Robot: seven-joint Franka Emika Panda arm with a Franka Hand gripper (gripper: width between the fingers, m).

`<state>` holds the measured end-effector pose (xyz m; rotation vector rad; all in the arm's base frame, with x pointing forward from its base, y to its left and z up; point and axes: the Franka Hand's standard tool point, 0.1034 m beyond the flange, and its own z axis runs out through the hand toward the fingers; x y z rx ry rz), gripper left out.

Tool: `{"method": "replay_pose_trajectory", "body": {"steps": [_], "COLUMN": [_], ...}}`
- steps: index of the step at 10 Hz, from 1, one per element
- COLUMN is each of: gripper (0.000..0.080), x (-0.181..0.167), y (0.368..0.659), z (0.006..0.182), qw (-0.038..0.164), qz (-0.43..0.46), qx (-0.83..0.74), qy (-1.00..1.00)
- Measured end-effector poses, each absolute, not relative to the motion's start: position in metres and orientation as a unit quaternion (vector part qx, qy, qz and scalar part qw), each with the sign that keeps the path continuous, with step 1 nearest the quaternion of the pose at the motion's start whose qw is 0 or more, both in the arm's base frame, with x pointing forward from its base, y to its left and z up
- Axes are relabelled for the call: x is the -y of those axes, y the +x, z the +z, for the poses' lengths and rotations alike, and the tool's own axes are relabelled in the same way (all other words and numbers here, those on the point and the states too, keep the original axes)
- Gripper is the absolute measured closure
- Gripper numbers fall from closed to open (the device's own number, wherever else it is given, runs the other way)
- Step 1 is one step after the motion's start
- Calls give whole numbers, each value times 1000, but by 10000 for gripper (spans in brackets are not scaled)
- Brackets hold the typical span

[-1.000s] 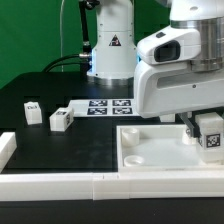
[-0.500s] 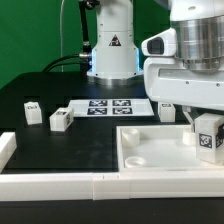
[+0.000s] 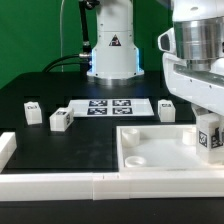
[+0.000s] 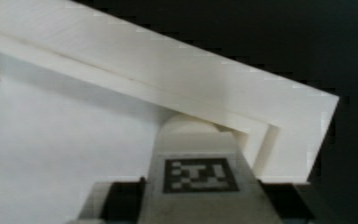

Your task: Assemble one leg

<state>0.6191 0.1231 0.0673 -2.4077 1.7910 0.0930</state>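
Observation:
My gripper [image 3: 208, 122] is shut on a leg [image 3: 211, 138], a small white post with a black-and-white tag. It holds the leg over the corner of the large white tray-like piece [image 3: 150, 152] at the exterior view's right. In the wrist view the held leg [image 4: 201, 172] sits between my dark fingers [image 4: 123, 202], with the gripper [image 4: 201, 206] above the tray's raised corner rim [image 4: 247, 105]. Whether the leg touches the tray cannot be told. Three more legs lie on the black table: two at the left [image 3: 33, 112] [image 3: 60, 120] and one behind the tray [image 3: 167, 109].
The marker board [image 3: 108, 106] lies flat in the middle of the table. A white rail [image 3: 60, 185] runs along the front edge, with a white block [image 3: 6, 148] at the far left. The arm's base [image 3: 112, 45] stands at the back.
My arm has moved toward the exterior view's right with the leg in its grip. This uncovered the leg lying behind the tray.

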Motion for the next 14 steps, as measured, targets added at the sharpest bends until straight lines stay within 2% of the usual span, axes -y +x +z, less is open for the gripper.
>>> {"method": "replay_pose_trajectory", "body": {"steps": [1,2,3,6,10,12,13,14], "gripper": [508,319,184,152,151,151,151,246], "x": [-123,-124,-124,-122,-129,-127,-127,-127], "y": [619,619,619,620,616,617,617,617], "z": [67,68,69,68,63,63,63,63], "qw": [70,71,72,68,23,22,22,22], "qz": [30,28,25,7,1,-1,-1,-1], "qx": [-580,-561,-522,-318,-64,23,12,12], "qy": [-811,-825,-850,-946,-998,-999,-1000,-1000]}}
